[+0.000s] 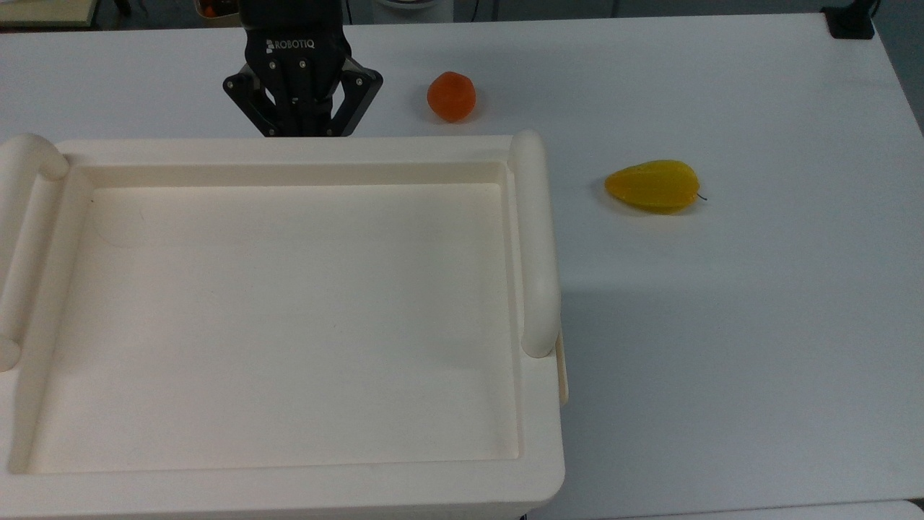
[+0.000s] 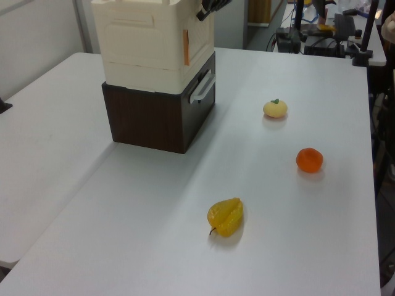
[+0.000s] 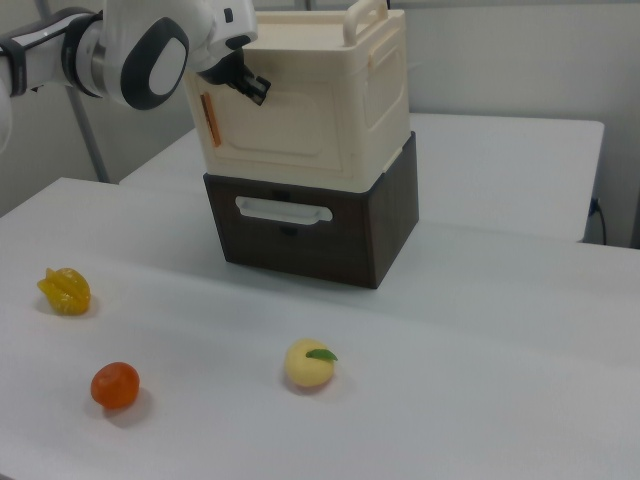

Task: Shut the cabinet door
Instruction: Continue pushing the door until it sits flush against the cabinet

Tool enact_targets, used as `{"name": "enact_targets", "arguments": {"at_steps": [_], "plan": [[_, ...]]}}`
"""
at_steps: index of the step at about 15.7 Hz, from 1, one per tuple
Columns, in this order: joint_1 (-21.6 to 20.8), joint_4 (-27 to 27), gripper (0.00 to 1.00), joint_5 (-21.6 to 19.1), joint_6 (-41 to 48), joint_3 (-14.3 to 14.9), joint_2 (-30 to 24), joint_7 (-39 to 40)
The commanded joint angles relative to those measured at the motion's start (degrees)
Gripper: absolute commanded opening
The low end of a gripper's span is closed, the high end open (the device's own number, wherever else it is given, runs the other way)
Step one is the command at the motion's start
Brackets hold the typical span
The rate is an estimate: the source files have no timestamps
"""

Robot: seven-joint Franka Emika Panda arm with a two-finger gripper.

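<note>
The cabinet [image 1: 289, 318] is a big cream box with a tray-like top, standing on a dark brown drawer base [image 3: 300, 240]. Its cabinet door [image 3: 275, 125] lies almost flush with the front; a thin orange strip [image 2: 186, 47] shows along one edge. My gripper [image 3: 250, 88] is shut, its tips pressed against the door's upper part near that edge. In the top view, the gripper [image 1: 302, 124] dips behind the cabinet's far rim, which hides its tips. In the left view, the gripper [image 2: 207, 9] sits at the cabinet's top right corner.
On the white table [image 1: 722, 325] lie an orange fruit [image 1: 451, 96], a yellow starfruit [image 1: 653, 186] and a pale peach-like fruit [image 3: 308, 365]. The base drawer has a white handle [image 3: 282, 210]. Bar handles [image 1: 538, 238] rise at the cabinet's sides.
</note>
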State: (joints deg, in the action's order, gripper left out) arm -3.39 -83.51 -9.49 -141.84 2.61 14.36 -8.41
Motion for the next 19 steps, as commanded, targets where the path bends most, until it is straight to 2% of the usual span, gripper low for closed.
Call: {"name": "enact_targets", "arguments": {"at_steps": [1, 4, 7, 11, 13, 16, 19], "plan": [[-0.2, -1.5, 0.0, -0.6, -2.1, 0.0, -0.8, 0.1], [-0.4, -4.4, 0.0, 0.3, 1.3, 0.1, -2.9, 0.8], [-0.5, -4.8, 0.0, 3.2, 13.7, 0.1, -5.1, 3.9], [-1.8, -5.3, 0.0, 10.9, 29.2, 0.1, -7.8, 4.7], [-2.2, -6.3, 0.0, 11.2, 34.5, 0.1, -9.4, 7.2], [-2.9, -8.8, 0.0, 12.1, 39.8, 0.3, -12.6, 10.4], [-5.0, -13.0, 0.0, 14.8, 41.7, 0.9, -15.1, 11.7]]}}
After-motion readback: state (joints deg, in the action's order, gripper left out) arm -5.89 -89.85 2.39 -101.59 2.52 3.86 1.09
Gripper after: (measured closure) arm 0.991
